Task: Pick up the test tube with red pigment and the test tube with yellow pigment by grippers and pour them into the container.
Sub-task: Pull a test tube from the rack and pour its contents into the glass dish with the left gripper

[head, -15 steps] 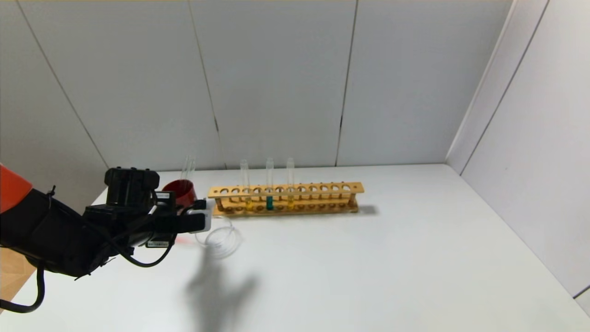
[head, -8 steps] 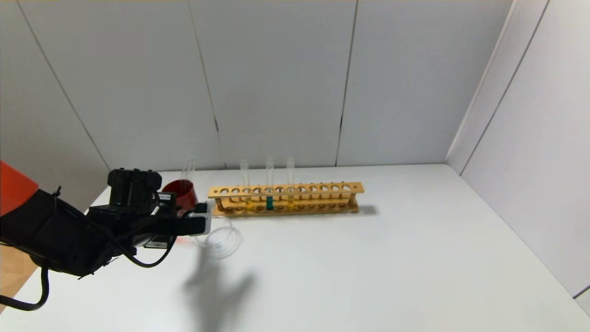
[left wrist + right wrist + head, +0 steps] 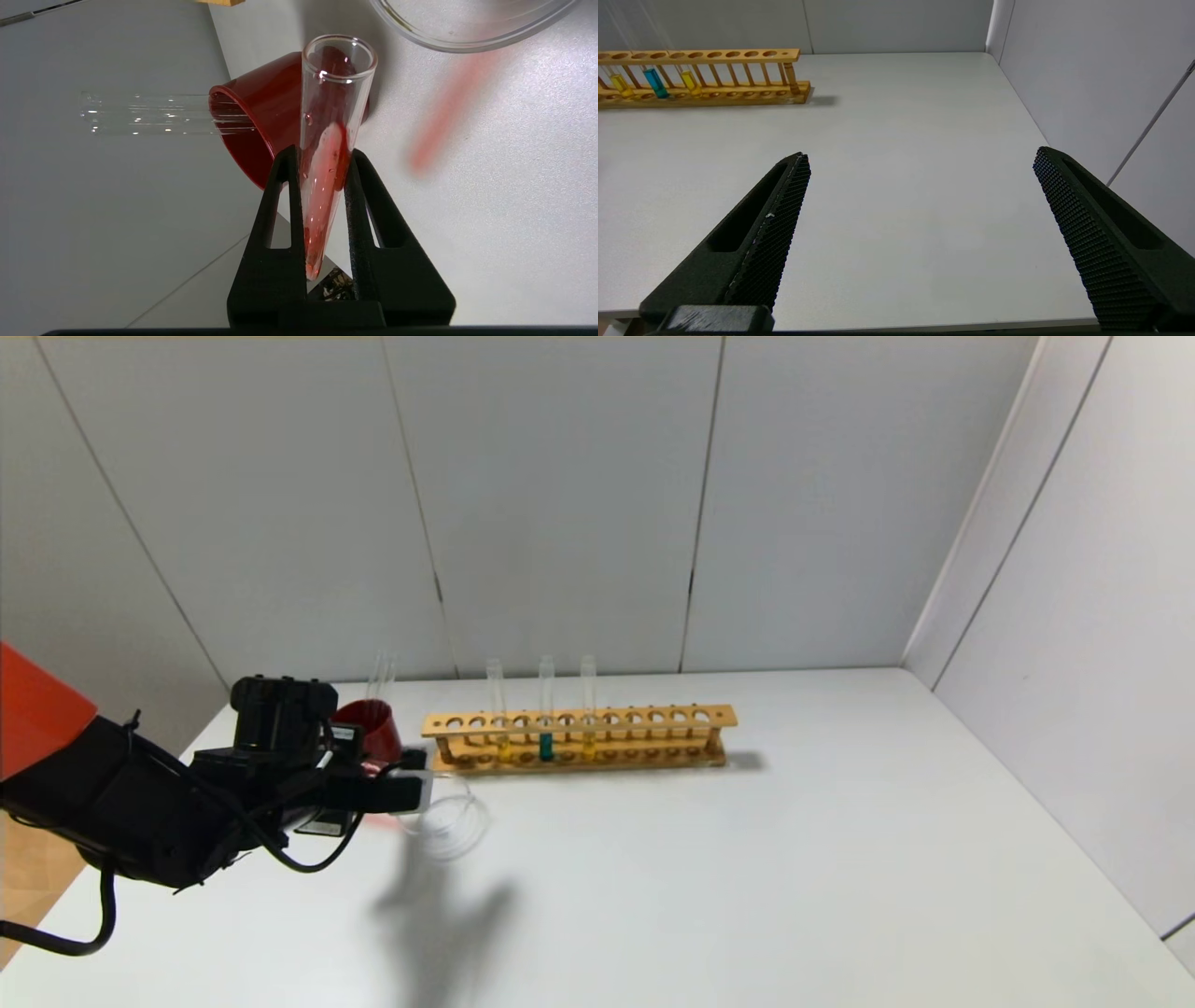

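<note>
My left gripper (image 3: pixel 322 151) is shut on the test tube with red pigment (image 3: pixel 334 116), which lies tilted far over with red liquid spread along its wall. In the head view the left gripper (image 3: pixel 415 793) hangs just left of the container (image 3: pixel 450 823), a clear glass dish whose rim (image 3: pixel 467 44) shows beyond the tube's mouth. Two test tubes with yellow pigment (image 3: pixel 501 747) (image 3: pixel 588 745) stand in the wooden rack (image 3: pixel 579 721). My right gripper (image 3: pixel 920 156) is open over bare table, holding nothing.
A dark red cup (image 3: pixel 373 723) with empty glass tubes (image 3: pixel 140 114) stands right behind the left gripper. A teal tube (image 3: pixel 546 747) stands between the yellow ones. A red glow (image 3: pixel 444 121) falls on the table. Walls close the back and right.
The left arm has crept a little to the right, bringing the held tube closer to the dish. Rack, cup and dish have stayed put.
</note>
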`<state>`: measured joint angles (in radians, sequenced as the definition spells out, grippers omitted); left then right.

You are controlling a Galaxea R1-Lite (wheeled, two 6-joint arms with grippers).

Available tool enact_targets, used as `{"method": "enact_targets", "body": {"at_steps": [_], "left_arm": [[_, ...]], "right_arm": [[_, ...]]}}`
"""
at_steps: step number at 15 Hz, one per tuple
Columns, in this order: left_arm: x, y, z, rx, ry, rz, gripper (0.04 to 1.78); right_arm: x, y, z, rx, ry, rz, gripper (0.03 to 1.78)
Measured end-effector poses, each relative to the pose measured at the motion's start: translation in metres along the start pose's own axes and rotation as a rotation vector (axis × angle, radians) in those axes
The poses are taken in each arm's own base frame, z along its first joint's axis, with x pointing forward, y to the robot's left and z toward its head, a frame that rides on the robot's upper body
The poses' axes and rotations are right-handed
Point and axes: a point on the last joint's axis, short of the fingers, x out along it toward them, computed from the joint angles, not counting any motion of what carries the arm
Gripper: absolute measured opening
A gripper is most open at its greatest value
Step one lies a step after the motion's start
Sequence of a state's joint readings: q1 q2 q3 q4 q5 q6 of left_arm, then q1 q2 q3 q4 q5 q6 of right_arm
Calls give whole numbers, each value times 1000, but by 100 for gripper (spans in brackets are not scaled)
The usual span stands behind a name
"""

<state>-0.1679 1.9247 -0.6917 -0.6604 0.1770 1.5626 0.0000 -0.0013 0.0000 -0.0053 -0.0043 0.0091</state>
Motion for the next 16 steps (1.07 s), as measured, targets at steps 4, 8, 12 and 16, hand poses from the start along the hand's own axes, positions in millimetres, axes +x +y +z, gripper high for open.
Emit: {"method": "enact_targets", "body": {"at_steps": [4,8,12,16], "left_arm": [[0,-1,5,15,2,-2,31],[2,-1,7,33,0,-5,31],[8,-1,10,37,15,-7,31],[12,0,17,48,0,-5,31]], "right_arm": [[0,0,0,0,0,0,175],[0,0,0,0,0,0,175],[0,0,0,0,0,0,175],[0,0,0,0,0,0,175]]}}
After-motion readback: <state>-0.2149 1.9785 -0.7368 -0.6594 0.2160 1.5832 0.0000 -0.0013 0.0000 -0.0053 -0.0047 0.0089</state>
